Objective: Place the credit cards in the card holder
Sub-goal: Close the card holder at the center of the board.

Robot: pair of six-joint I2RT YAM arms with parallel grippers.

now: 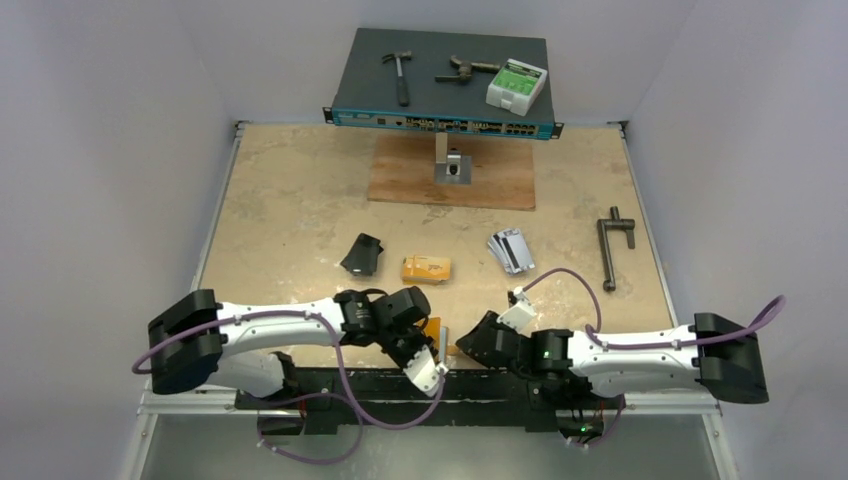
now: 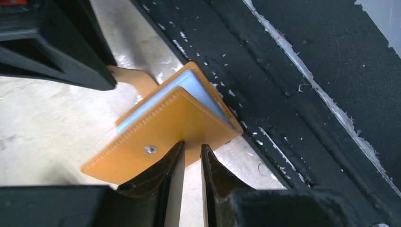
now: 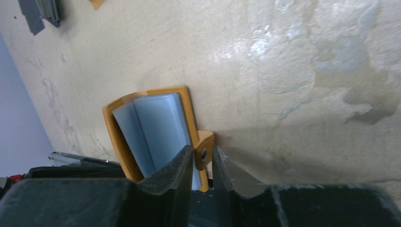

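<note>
The orange card holder (image 1: 434, 328) sits half open at the table's near edge, between my two grippers. In the left wrist view its cover (image 2: 156, 132) shows a snap stud and greyish sleeves behind it. My left gripper (image 2: 192, 144) is nearly shut, with its tips against that cover's lower edge and nothing between the fingers. My right gripper (image 3: 203, 150) is slightly open around the holder's snap tab (image 3: 205, 144), beside the open sleeves (image 3: 153, 127). A yellow-orange card stack (image 1: 425, 268) and fanned silver-grey cards (image 1: 510, 250) lie further back on the table.
A black folded case (image 1: 362, 254) lies left of the card stack. A wooden board (image 1: 455, 180) with a metal bracket and a network switch (image 1: 445, 100) carrying tools stand at the back. A black metal tool (image 1: 612, 250) lies right. Black matting (image 2: 307, 94) borders the near edge.
</note>
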